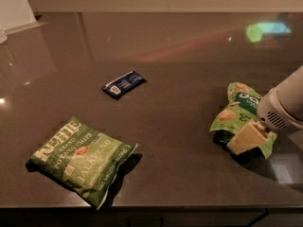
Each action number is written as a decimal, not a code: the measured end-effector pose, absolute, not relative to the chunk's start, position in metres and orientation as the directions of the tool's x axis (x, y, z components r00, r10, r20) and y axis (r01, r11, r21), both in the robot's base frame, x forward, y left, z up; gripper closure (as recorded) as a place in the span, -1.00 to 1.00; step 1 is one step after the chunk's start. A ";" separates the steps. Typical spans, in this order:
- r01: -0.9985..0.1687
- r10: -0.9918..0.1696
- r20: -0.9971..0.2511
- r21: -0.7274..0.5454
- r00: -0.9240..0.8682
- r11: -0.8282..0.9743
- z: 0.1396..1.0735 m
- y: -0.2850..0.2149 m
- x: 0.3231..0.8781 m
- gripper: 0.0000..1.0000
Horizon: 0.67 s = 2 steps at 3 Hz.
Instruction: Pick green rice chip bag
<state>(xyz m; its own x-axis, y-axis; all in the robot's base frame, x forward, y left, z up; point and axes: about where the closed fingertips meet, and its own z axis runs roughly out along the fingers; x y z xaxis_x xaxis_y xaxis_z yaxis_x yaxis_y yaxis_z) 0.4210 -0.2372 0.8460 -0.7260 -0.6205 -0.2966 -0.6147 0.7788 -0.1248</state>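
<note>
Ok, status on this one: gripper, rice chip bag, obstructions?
Gripper at right, down on green rice chip bag. Bag crumpled, on counter. Jalapeño chip bag and blue packet well clear, left.

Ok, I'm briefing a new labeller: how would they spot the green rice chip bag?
Go to the right side of the dark countertop, where the gripper is. The bag right against it is the green rice chip bag: crumpled and light green, unlike the plump jalapeño chip bag at front left and the small dark blue packet mid-table.
</note>
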 end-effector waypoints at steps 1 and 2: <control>-0.601 -0.612 -0.320 -0.145 -0.723 0.786 0.863 -0.238 0.424 0.25; -0.593 -0.608 -0.346 -0.162 -0.715 0.789 0.880 -0.238 0.427 0.72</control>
